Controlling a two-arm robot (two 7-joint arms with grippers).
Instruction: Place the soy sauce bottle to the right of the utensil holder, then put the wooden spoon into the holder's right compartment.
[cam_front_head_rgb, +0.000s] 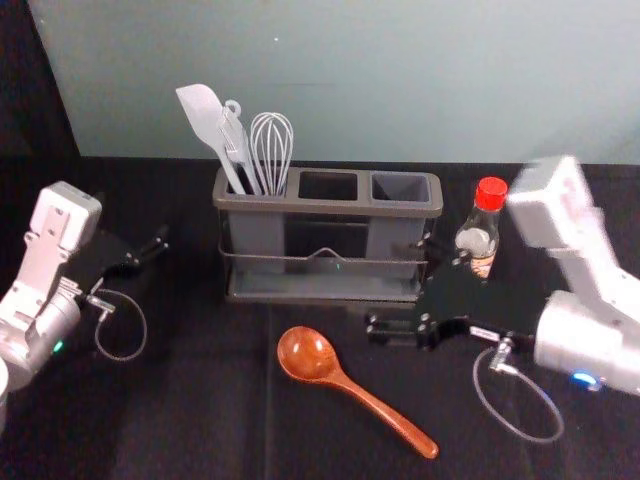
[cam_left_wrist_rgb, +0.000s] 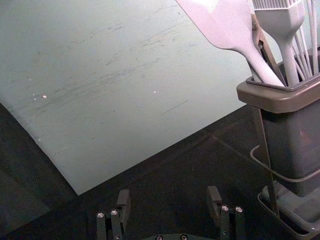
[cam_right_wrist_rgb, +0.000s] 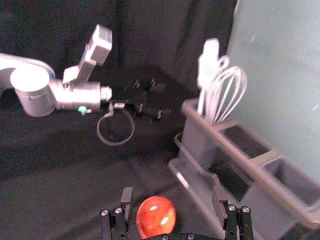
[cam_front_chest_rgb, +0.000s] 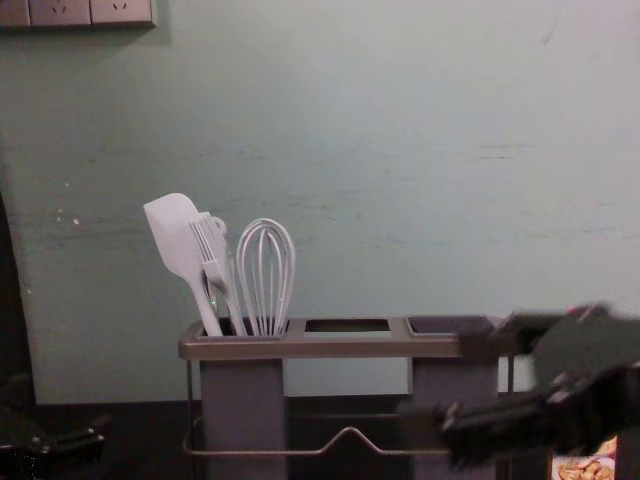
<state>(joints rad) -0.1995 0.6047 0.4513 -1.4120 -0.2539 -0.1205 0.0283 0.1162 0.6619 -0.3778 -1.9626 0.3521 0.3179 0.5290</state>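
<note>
Hovering near holder (cam_front_head_rgb: 330, 207); empty right gripper (cam_front_head_rgb: 398, 288)

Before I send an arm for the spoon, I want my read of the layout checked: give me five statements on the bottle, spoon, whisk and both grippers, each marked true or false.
1. The bottle stands to the right of the holder. True.
2. The spoon is already in the right compartment. False: it lies on the table in front of the holder.
3. The left gripper is open and empty, left of the holder. True.
4. The whisk stands in the middle compartment. False: it is in the left compartment.
5. The right gripper grips the bottle. False: it is open and empty, near the holder's right end.
</note>
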